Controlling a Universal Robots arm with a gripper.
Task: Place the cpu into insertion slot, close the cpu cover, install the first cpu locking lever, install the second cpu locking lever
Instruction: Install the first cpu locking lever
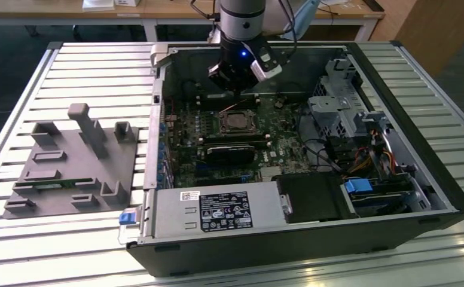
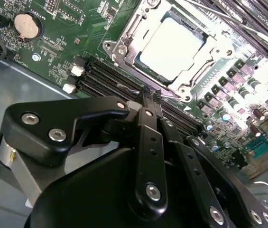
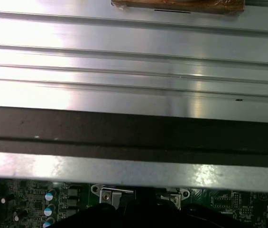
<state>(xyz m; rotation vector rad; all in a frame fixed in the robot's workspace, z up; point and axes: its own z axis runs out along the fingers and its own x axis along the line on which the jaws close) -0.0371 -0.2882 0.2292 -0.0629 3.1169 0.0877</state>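
my black gripper [image 2: 149, 93], pinched narrow, hangs beside the far edge of the thin square silver cpu cover [image 2: 133, 33] closed over the dull grey cpu [image 2: 171, 45].

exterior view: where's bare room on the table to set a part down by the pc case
Bare slats of the table lie beyond the grey fixture, in front of it, and along the exterior view's right of the case. Inside the case it is crowded: board, cables, drive cage, and the gripper by the cpu cover.
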